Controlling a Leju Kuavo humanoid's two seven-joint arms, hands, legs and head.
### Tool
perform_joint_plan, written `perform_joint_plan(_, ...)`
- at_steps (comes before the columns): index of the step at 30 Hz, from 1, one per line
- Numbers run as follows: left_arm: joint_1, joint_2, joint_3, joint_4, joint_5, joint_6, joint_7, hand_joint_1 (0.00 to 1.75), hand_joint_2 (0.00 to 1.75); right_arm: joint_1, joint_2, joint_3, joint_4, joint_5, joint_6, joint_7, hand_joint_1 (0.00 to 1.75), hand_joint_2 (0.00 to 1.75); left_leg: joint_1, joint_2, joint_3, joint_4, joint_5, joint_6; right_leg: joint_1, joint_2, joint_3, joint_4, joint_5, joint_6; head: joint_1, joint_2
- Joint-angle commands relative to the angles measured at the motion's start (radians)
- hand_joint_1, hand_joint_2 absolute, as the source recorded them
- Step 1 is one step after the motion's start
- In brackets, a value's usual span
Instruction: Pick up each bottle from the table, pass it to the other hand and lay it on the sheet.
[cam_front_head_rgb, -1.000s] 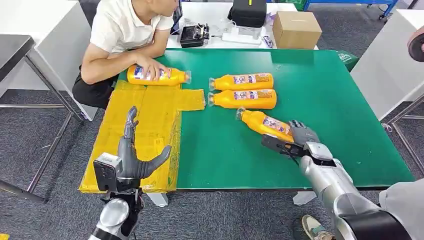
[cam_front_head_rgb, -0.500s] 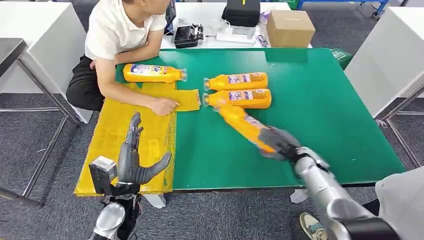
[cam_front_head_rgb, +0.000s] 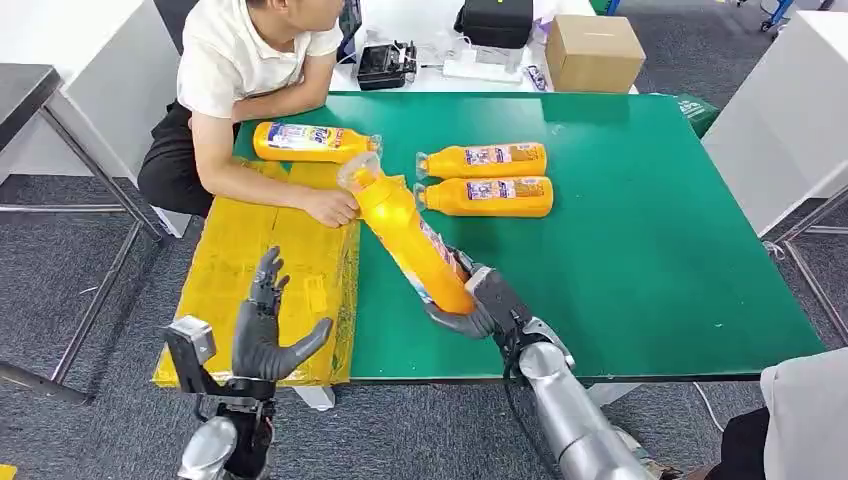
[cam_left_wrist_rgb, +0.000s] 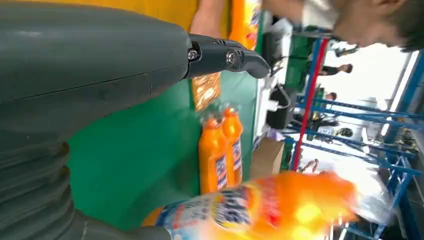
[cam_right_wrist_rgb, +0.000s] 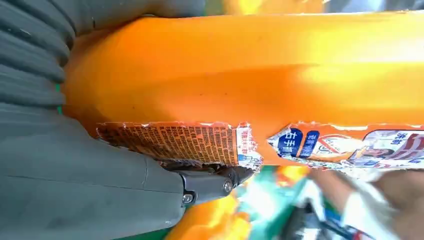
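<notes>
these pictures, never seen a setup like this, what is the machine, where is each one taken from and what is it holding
It is a humanoid robot with two silver arms ending in many-fingered hands. The wide picture is the robot's own head view, looking down at a green table. The other two come from cameras at its wrists, so they look turned and very close.

The right hand grips an orange bottle by its base, lifted and tilted toward the left. The left hand waits with its fingers spread, holding nothing, above a yellow sheet.

Two more bottles lie side by side on the table, and another bottle lies at the sheet's far edge. A person sits at the table, one hand on the sheet.
</notes>
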Motion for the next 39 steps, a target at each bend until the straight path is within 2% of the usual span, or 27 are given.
perform_joint_plan(1,-0.060,-0.007,-0.046,0.126,0.012,0.007,0.002,0.00,1.75,0.052,-0.056,0.076,-0.163,-0.022,-0.002,0.002,1.75,1.75,-0.001,-0.001,0.000,-0.001,0.000,0.000,0.000,-0.002,0.001,0.000,-0.001,0.000,0.000,0.000)
perform_joint_plan(5,-0.058,-0.003,-0.046,0.121,0.015,0.008,0.002,0.00,1.75,0.048,-0.053,0.078,-0.155,-0.025,-0.003,0.000,1.75,1.75,-0.001,0.001,0.000,-0.001,0.000,0.000,0.000,-0.001,-0.001,0.000,0.000,-0.001,0.000,0.000)
perform_joint_plan(10,-0.197,-0.044,-0.147,0.307,0.137,-0.026,0.050,0.00,1.75,0.125,-0.122,0.028,-0.192,-0.080,-0.036,-0.058,1.75,1.75,0.000,-0.007,0.000,-0.002,0.001,0.001,0.000,-0.009,0.001,-0.001,-0.001,0.000,0.000,0.000)
perform_joint_plan(14,-0.221,-0.024,-0.203,0.357,0.182,-0.046,0.052,0.00,1.75,0.129,-0.107,0.019,-0.162,-0.086,-0.039,-0.067,1.75,1.75,-0.001,-0.006,0.001,-0.002,0.000,0.001,-0.001,-0.007,0.003,-0.002,-0.001,0.000,0.000,0.000)
perform_joint_plan(20,-0.208,0.012,-0.253,0.267,0.201,-0.135,0.033,0.00,1.75,0.042,-0.073,0.143,0.024,0.027,-0.059,-0.044,1.75,1.75,-0.001,0.002,0.000,-0.001,-0.001,0.000,-0.001,-0.001,0.000,-0.001,0.000,-0.001,0.000,0.000)
perform_joint_plan(25,-0.220,0.015,-0.267,0.242,0.229,-0.196,0.072,0.00,1.75,-0.004,-0.047,0.246,0.124,0.154,-0.135,-0.059,1.75,1.75,-0.001,0.003,-0.001,-0.001,-0.001,0.000,0.000,0.001,-0.002,-0.001,0.001,0.000,0.000,0.000)
perform_joint_plan(28,-0.235,0.009,-0.266,0.256,0.212,-0.174,0.068,0.00,1.75,-0.013,-0.036,0.273,0.134,0.186,-0.162,-0.066,1.75,1.75,-0.001,0.005,0.002,-0.001,-0.002,0.000,0.000,0.001,0.001,0.000,0.000,-0.001,0.000,0.000)
perform_joint_plan(30,-0.246,0.000,-0.264,0.264,0.209,-0.170,0.069,0.00,1.75,-0.013,-0.028,0.287,0.137,0.191,-0.161,-0.064,1.75,1.75,0.000,0.002,-0.002,0.000,0.000,0.000,0.000,-0.001,-0.002,0.000,0.001,0.000,0.000,0.000)
perform_joint_plan(31,-0.247,-0.003,-0.266,0.265,0.209,-0.171,0.069,0.00,1.75,-0.013,-0.026,0.290,0.140,0.192,-0.160,-0.064,1.75,1.75,-0.001,0.004,0.001,-0.001,-0.001,0.000,0.000,0.000,0.001,0.000,0.000,-0.001,0.000,0.000)
perform_joint_plan(35,-0.257,0.004,-0.279,0.266,0.219,-0.205,0.070,0.00,1.75,-0.031,-0.017,0.327,0.175,0.221,-0.178,-0.058,1.75,1.75,-0.001,0.002,0.001,-0.001,-0.001,0.000,0.000,-0.002,0.001,-0.001,-0.001,-0.001,0.000,0.000)
perform_joint_plan(39,-0.299,-0.011,-0.287,0.329,0.192,-0.160,0.095,0.00,1.75,-0.037,0.003,0.361,0.180,0.244,-0.209,-0.076,1.75,1.75,0.000,0.001,-0.001,-0.001,0.000,0.000,0.000,-0.002,-0.001,0.000,0.000,-0.001,0.000,0.000)
